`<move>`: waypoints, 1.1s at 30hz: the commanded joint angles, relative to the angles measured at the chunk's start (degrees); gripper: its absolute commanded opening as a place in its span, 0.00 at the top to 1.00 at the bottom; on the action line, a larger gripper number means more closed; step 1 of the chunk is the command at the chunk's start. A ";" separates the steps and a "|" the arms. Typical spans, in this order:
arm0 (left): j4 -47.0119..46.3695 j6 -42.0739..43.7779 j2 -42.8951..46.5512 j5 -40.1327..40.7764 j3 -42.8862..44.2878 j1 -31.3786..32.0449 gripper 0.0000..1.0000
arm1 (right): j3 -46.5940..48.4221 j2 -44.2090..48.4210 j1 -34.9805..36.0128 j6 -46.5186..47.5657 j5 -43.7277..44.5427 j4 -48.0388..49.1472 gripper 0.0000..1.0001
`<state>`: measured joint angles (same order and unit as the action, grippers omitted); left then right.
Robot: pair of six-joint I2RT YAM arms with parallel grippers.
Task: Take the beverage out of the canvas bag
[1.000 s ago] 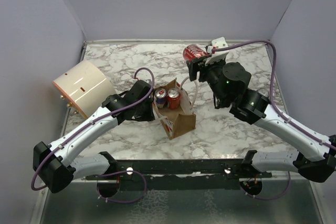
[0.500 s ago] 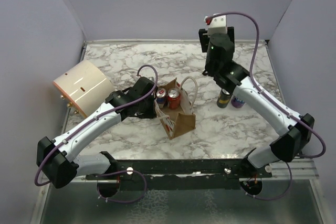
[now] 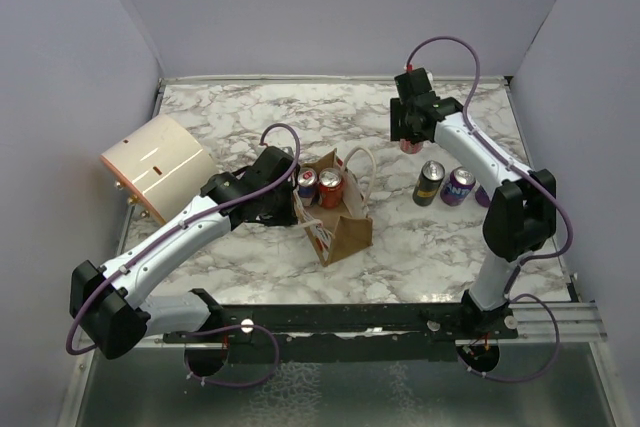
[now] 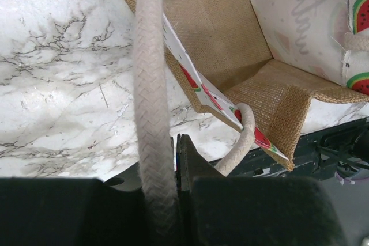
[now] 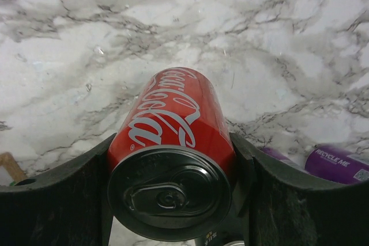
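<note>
The brown canvas bag (image 3: 343,225) stands mid-table with two cans (image 3: 331,187) upright inside it. My left gripper (image 3: 291,203) is at the bag's left rim, shut on a white rope handle (image 4: 151,84). The bag's burlap inside (image 4: 230,44) shows just beyond the jaws (image 4: 174,148). My right gripper (image 3: 409,135) is to the right of the bag, shut on a red Coca-Cola can (image 5: 173,119), top towards the wrist camera, bottom towards the marble. A little of the can's red shows under the gripper in the top view (image 3: 410,146). I cannot tell whether it touches the table.
A black can (image 3: 431,183) and a purple can (image 3: 459,186) stand right of the bag, near the right gripper; the purple can also shows in the right wrist view (image 5: 337,162). A large cream cylinder (image 3: 158,167) lies at the left. Walls enclose the marble table.
My right arm has swung the red can from high behind the bag a little to the right and lowered it towards the marble. The left gripper has kept its hold on the handle.
</note>
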<state>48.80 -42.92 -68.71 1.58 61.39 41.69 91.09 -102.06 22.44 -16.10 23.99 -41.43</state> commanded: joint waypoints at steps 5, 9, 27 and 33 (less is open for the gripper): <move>1.19 0.33 0.53 0.94 1.57 -0.30 0.90 | -1.95 -1.96 -3.71 -3.70 -6.13 -0.26 0.98; 0.95 -0.02 0.98 0.77 0.98 -0.30 0.90 | -3.17 -3.05 -5.23 -3.76 -9.91 -0.16 0.98; 1.27 -0.05 1.73 0.53 0.39 -0.30 0.90 | -2.82 -7.40 -9.16 -2.81 -11.04 -1.49 0.98; 1.89 0.14 2.42 1.01 0.32 -0.38 0.90 | -2.85 -8.14 -10.75 -2.46 -12.92 -1.08 0.97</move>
<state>49.34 -42.94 -68.10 1.61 61.39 41.63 87.68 -110.21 13.02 -19.22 12.36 -43.81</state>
